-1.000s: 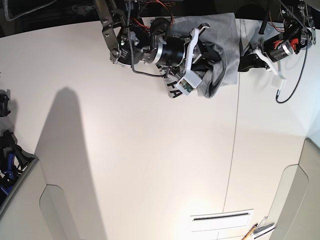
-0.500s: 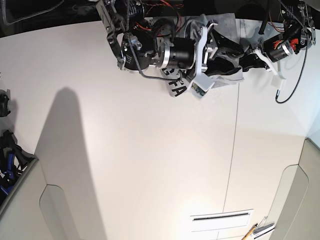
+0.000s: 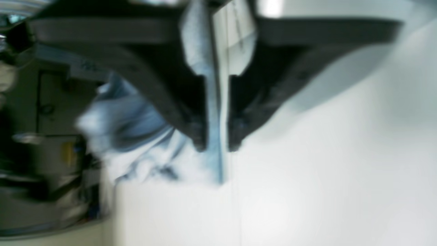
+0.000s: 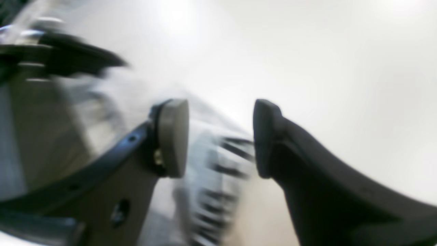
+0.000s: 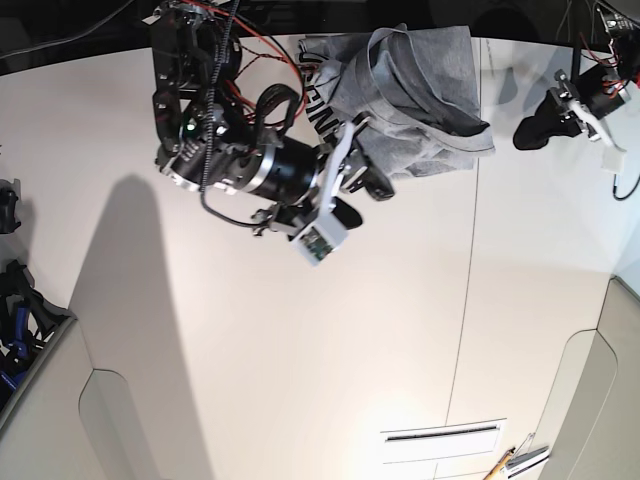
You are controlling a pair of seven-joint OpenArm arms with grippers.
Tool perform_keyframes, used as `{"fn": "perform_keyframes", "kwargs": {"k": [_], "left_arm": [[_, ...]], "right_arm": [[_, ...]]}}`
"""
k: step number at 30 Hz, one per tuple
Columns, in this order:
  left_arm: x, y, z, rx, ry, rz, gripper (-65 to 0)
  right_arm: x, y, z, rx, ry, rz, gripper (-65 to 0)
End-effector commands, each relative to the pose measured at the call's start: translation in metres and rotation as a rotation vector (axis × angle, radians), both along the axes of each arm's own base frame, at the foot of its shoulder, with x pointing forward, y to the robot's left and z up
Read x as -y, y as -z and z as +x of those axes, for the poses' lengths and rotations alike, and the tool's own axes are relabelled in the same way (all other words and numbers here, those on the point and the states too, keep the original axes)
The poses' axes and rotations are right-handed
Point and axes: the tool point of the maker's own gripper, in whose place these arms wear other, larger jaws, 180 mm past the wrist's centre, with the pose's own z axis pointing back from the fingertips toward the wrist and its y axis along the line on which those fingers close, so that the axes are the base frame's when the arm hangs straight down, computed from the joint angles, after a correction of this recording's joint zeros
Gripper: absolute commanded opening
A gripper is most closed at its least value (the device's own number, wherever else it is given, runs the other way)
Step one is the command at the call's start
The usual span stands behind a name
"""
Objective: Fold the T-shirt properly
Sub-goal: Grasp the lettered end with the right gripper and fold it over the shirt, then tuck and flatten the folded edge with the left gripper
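The grey T-shirt (image 5: 425,85) lies bunched up near the table's far edge, with black lettering (image 5: 320,85) showing on its left fold. My right gripper (image 5: 358,190) hovers at the shirt's near left edge. In the right wrist view its jaws (image 4: 220,136) stand partly open, and the lettered cloth (image 4: 218,177) is blurred behind the gap. My left gripper (image 5: 535,128) is off to the right of the shirt, apart from it. In the left wrist view its fingertips (image 3: 216,143) stand a narrow gap apart, and crumpled cloth (image 3: 136,136) lies beyond them.
A seam (image 5: 470,280) runs down the white table. A slotted plate (image 5: 443,433) and a pencil-like tool (image 5: 512,460) lie at the near edge. Dark gear (image 5: 20,310) sits at the left edge. A cable (image 5: 625,180) hangs by the left arm.
Both grippers opened, and the right one let the shirt go. The right arm swung left and toward the near side. The left gripper drew back to the right. The shirt dropped into a bunched heap.
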Motion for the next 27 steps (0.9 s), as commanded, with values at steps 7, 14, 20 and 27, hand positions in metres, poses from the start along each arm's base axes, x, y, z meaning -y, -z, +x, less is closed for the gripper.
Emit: {"fn": "perform_keyframes", "kwargs": {"k": [7,14,20,27], "left_arm": [[-0.003,-0.017,-0.023,-0.012,0.083,0.098,-43.4],[0.034,-0.046,-0.039,0.040,0.258,0.196,-43.4],[0.080,-0.033,-0.067,-0.023,0.404,0.123,-35.6],[0.135,-0.019,-0.096,-0.089,0.558,-0.008,-35.6]], "right_arm": [[0.068,0.006,0.025,0.005,0.183,-0.039,-35.1],[0.078,0.002,0.027,0.000,0.202,-0.005,-35.1],[0.076,0.001,0.027,-0.001,0.196,0.008,-35.1],[0.074,-0.001,0.026,-0.002,0.190,0.027,-35.1]]}}
